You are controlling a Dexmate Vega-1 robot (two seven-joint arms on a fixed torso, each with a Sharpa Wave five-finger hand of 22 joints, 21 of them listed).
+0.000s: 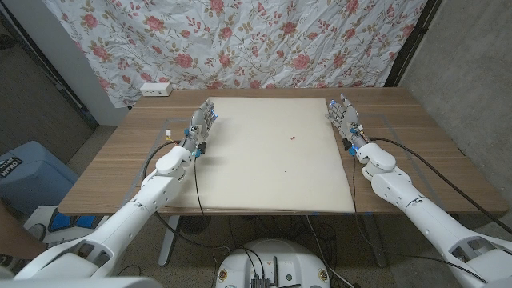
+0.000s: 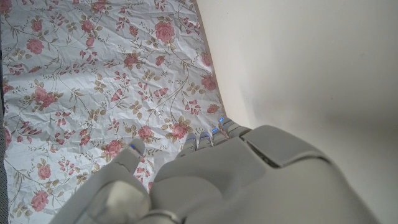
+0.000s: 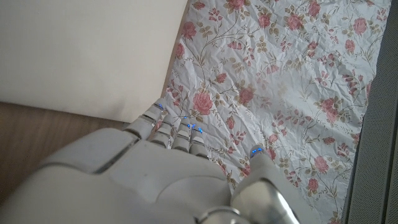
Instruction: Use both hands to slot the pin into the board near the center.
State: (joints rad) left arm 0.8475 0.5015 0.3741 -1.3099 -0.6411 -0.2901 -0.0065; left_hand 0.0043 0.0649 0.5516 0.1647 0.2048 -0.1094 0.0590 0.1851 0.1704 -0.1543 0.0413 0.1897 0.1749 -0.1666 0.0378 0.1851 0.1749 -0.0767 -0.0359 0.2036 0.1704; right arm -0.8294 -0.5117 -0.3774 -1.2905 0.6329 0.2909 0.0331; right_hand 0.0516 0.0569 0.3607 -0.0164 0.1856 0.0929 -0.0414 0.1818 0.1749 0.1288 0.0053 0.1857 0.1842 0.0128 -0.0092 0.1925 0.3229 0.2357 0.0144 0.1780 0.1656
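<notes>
A large cream board point(image 1: 272, 156) lies across the middle of the wooden table. A tiny red pin point(image 1: 294, 138) sits on the board, a little past its center. My left hand point(image 1: 202, 126) stands at the board's far left corner with fingers stretched out and nothing in it. My right hand point(image 1: 344, 117) stands at the far right corner, fingers likewise extended and holding nothing. In the left wrist view my left hand point(image 2: 211, 180) shows beside the board point(image 2: 311, 68). In the right wrist view my right hand point(image 3: 168, 174) shows beside the board point(image 3: 81, 50).
A white power strip point(image 1: 155, 90) lies at the table's far left corner. A floral cloth point(image 1: 240, 40) hangs behind the table. A blue bin point(image 1: 32, 172) stands on the floor to the left. Bare wood point(image 1: 120, 160) flanks the board on both sides.
</notes>
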